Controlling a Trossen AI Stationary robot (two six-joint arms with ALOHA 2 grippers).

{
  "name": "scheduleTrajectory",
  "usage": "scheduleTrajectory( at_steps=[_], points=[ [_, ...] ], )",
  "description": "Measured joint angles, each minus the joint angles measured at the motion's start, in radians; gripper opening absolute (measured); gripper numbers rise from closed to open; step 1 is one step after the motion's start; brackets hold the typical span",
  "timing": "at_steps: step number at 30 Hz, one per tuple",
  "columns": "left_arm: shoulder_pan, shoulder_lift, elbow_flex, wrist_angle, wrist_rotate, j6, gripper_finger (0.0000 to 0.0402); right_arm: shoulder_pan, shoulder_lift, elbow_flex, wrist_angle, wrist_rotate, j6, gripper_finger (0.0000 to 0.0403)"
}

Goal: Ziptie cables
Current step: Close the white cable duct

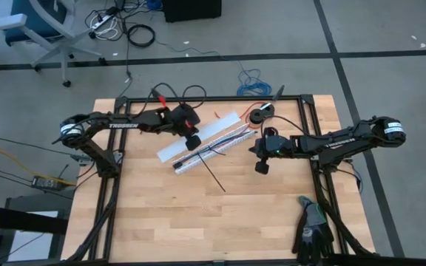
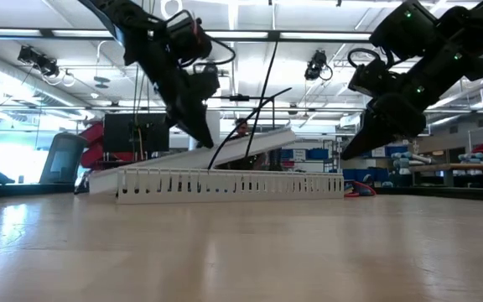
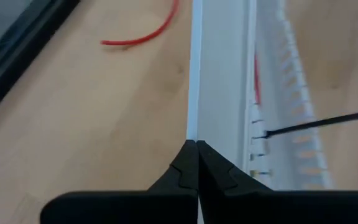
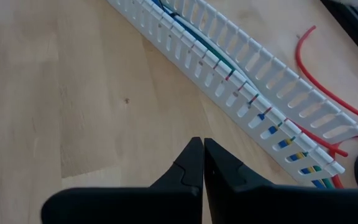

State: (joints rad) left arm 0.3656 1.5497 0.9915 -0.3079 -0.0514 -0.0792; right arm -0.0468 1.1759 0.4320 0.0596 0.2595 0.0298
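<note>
While the cables (image 4: 229, 65) lie inside the white slotted duct (image 1: 213, 151) at the middle of the table (image 1: 161, 214), the left gripper (image 1: 192, 140) holds the white cover strip (image 1: 198, 136) by its edge. The right gripper (image 1: 261, 167), closed and holding nothing, hangs near the duct's other end. A black ziptie (image 1: 213, 174) sticks out of the duct, a single red wire (image 4: 328, 93) curves beside it, and dark gloves (image 1: 313, 229) lie at the table's edge.
</note>
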Motion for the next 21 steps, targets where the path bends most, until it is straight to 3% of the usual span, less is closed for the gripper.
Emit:
scheduleTrajectory(
  at_steps=[9,21],
  points=[
    [-0.002,0.000,0.041,-0.032,0.237,0.020,0.0001,-0.034,0.000,0.000,-0.022,0.001,-0.004,0.0004],
    [-0.040,0.071,0.039,-0.037,0.253,-0.003,0.0001,-0.041,0.000,0.000,0.008,0.000,-0.067,0.0004]
  ],
)
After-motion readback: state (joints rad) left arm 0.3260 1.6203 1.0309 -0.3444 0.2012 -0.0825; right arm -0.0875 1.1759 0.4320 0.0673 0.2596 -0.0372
